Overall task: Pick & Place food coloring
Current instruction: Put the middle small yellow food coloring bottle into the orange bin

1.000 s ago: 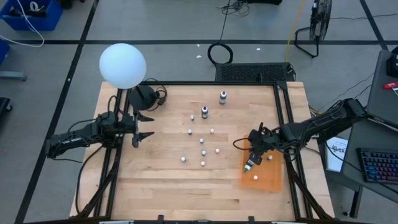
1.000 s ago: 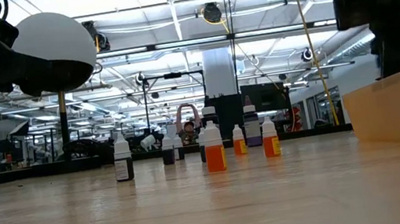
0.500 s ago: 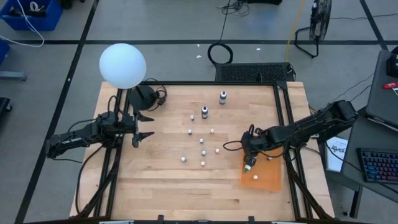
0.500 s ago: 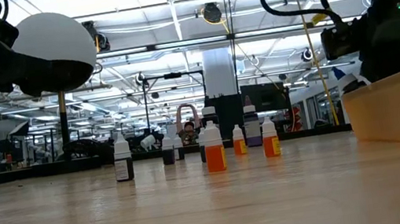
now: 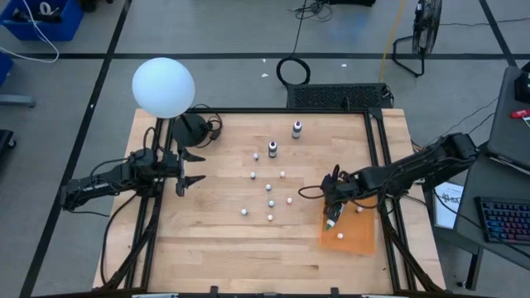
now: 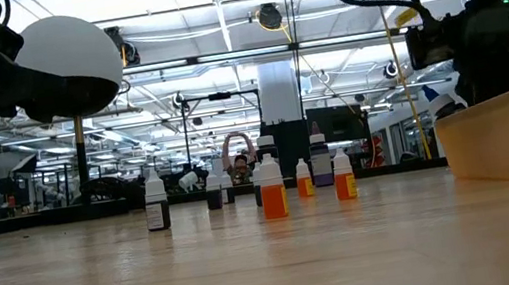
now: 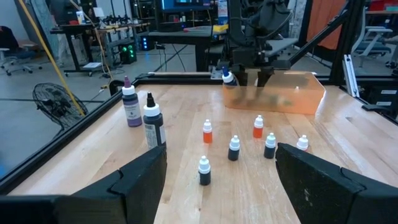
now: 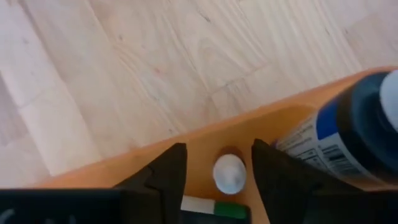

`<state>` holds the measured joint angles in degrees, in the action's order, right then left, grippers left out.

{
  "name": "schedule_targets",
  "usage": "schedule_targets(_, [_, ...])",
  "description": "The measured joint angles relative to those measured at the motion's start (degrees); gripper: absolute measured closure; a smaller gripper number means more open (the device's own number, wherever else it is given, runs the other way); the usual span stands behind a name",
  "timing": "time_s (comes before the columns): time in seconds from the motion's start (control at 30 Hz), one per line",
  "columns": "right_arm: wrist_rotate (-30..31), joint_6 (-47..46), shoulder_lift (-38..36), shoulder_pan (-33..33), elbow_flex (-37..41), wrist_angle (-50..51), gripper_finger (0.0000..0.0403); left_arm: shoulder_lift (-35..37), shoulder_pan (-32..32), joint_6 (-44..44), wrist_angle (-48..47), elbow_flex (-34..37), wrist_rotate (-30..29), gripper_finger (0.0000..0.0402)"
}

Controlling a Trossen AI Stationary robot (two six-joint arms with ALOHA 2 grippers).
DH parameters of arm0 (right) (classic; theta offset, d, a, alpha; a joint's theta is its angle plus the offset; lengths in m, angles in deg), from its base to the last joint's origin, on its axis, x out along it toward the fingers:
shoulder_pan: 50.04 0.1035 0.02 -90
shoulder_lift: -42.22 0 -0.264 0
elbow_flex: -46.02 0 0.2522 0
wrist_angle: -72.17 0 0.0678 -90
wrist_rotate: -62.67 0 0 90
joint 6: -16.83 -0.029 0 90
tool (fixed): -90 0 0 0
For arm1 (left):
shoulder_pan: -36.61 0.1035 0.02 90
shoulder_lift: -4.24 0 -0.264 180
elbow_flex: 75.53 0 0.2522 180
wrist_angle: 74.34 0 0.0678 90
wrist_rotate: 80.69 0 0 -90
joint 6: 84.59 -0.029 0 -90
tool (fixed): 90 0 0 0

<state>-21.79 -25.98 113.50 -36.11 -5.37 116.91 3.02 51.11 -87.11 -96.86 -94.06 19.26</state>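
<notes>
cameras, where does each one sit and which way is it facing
High view: overhead, straight down on the table; both arms show, left gripper waiting at the left, right gripper over the orange tray.
Low view: table height, level across the bottles into the room; the right arm shows upper right.
Left wrist view: past its own open jaws toward the bottles and tray.
Right wrist view: down into the tray, onto a white-capped bottle.
Shared: tray and bottles.

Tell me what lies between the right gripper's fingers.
In the right wrist view, a white-capped bottle stands between the right gripper's fingers, inside the orange tray. A blue bottle leans just beside them.
</notes>
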Motion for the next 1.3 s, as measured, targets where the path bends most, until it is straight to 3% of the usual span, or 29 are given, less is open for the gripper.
schedule_targets(0.27, [0.4, 0.5, -5.8, 0.0, 0.0, -1.7, 0.0248, 0.0, 0.0, 0.0, 0.0, 0.0, 0.0, 0.0103])
schedule_targets(0.5, [0.3, 5.9, -8.1, 0.0, -0.4, -13.4, 0.0261, 0.0, 0.0, 0.0, 0.0, 0.0, 0.0, 0.0103])
schedule_targets(0.7, [0.4, 12.8, -6.6, 0.0, -6.0, -10.2, 0.0267, 0.0, 0.0, 0.0, 0.0, 0.0, 0.0, 0.0103])
schedule_targets(1.0, [3.4, 24.6, 0.2, -1.0, -19.7, -3.5, 0.0279, 0.0, 0.0, 0.0, 0.0, 0.0, 0.0, 0.0103])
schedule_targets(1.3, [3.4, 34.1, 17.1, -3.0, -45.0, 22.1, 0.0282, 0.0, 0.0, 0.0, 0.0, 0.0, 0.0, 0.0103])
